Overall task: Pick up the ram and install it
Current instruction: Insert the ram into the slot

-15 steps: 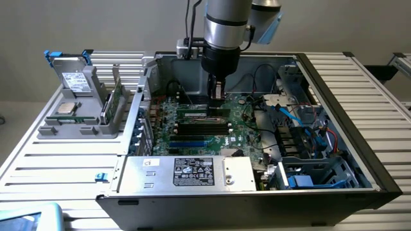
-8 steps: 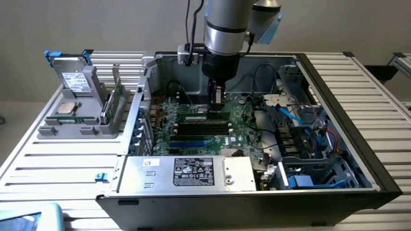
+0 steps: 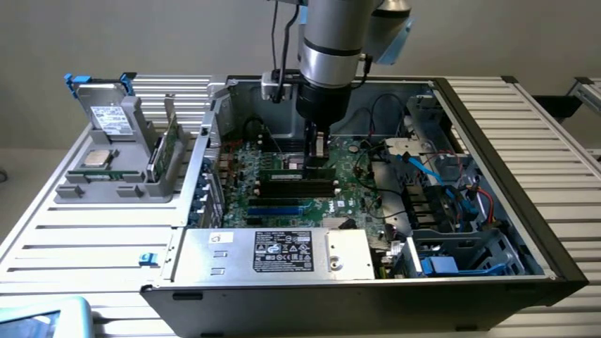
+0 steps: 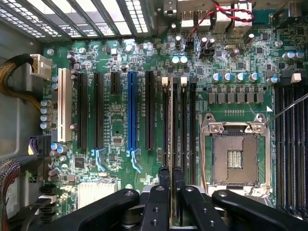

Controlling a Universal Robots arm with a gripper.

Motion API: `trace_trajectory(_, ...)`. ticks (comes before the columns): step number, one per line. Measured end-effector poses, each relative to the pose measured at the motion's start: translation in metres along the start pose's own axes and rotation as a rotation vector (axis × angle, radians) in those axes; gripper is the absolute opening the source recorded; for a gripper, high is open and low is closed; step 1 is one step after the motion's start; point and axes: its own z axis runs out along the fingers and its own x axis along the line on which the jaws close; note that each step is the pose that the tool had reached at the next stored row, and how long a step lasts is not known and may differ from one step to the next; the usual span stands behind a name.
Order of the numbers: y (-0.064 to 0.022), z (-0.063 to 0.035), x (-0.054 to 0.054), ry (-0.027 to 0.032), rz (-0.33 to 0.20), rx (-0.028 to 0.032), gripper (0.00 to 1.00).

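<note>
Ram [image 4: 171, 125], seen edge-on, clamped upright between the closed fingers of the gripper [image 4: 171, 180]. Its long axis runs parallel to the black memory slots [image 4: 192, 125] on the motherboard [image 4: 115, 120]. It sits directly below the gripper, apparently entering one slot.

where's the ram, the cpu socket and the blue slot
ram [image 4: 172, 120], wrist view, upper edge, midway along the stick
cpu socket [image 4: 236, 159], wrist view, middle of the contact bed
blue slot [image 4: 132, 110], wrist view, midway along its length
</note>
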Motion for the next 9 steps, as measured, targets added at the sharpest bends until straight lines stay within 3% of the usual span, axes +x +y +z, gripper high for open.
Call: trace_trajectory(9,-0.0003,0.003,0.0011,0.0004,-0.004,-0.0004,0.15)
